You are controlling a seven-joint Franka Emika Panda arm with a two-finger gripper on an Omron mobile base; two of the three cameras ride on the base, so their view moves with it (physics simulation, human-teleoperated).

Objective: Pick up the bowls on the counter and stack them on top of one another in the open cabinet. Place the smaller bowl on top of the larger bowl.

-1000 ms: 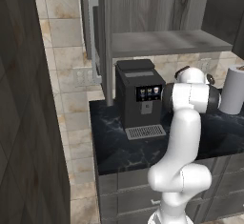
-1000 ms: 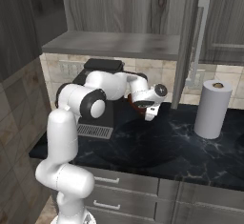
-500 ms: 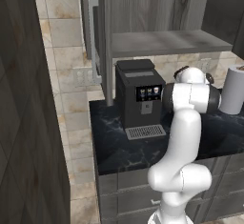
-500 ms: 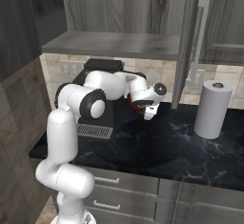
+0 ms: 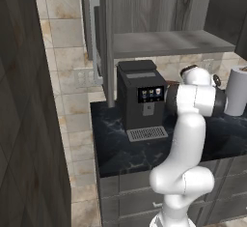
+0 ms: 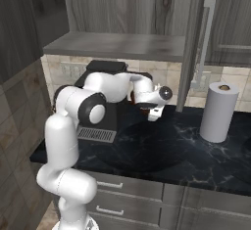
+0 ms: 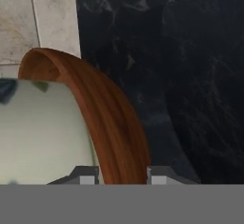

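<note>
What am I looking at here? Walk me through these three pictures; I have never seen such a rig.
It is a rendered kitchen with a white robot arm on a driving base. Two pictures come from cameras on that base, behind the arm to its left and right. The third comes from a camera on the hand, looking along the pincer. On the dark counter stand a coffee machine and a paper towel roll. Above is the open cabinet with its grey shelf. The pincer's two tips grip the wall of the larger bowl, which is reddish-brown.
</note>
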